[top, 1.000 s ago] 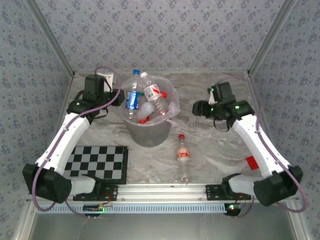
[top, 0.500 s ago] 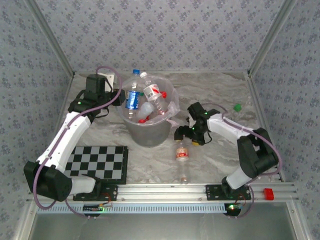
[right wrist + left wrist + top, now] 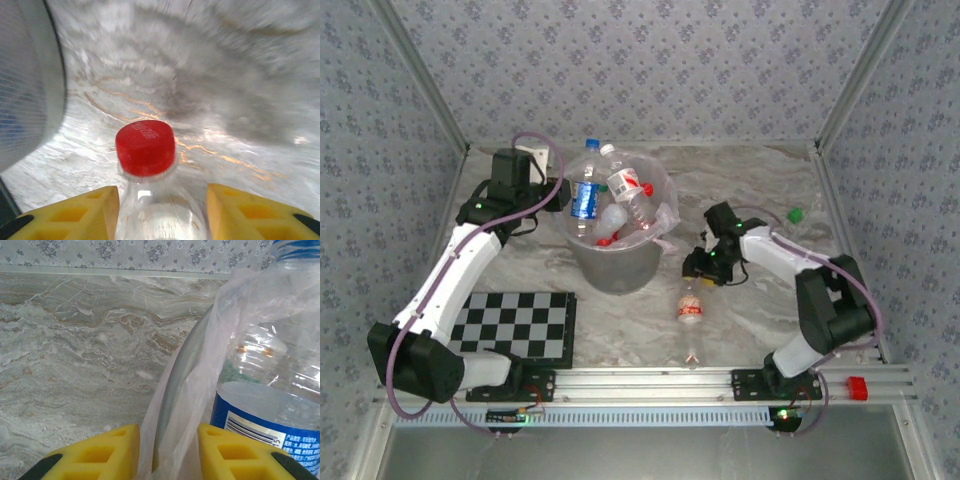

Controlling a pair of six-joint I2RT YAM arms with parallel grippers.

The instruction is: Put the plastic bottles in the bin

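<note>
Overhead, I read the bin (image 3: 615,268) just toward 11 o'clock of the middle of the marble table (image 3: 750,180). Its translucent bag (image 3: 220,350) is folded over the rim. Several plastic bottles stand or lean inside it. A blue-labelled bottle (image 3: 584,195) sits at the 10 o'clock side, and a red-labelled bottle (image 3: 625,190) is tilted across the top.

The left gripper (image 3: 560,192) meets the bin at its 9 o'clock rim. In the left wrist view, the yellow fingers (image 3: 100,452) of the left gripper (image 3: 167,432) sit one on each side of the grey rim (image 3: 185,370) and its liner, part open around them. The blue-labelled bottle (image 3: 270,405) stands just inside the wall.

One bottle (image 3: 690,315) lies on the table at 4 o'clock from the bin, near it but apart. Its neck points to 12 o'clock and its base to 6. The right gripper (image 3: 700,270) is over its neck end. From the right wrist, the right gripper (image 3: 162,192) has one finger (image 3: 80,210) on each side of the clear shoulder below the red cap (image 3: 145,147). The picture is smeared, so I cannot tell whether the claw presses the bottle or merely brackets it.

A green cap (image 3: 796,213) lies at 2 o'clock of the table. A checkerboard (image 3: 515,325) lies at 7 o'clock from the bin, and a red block (image 3: 858,386) on the front rail at 4 o'clock.
</note>
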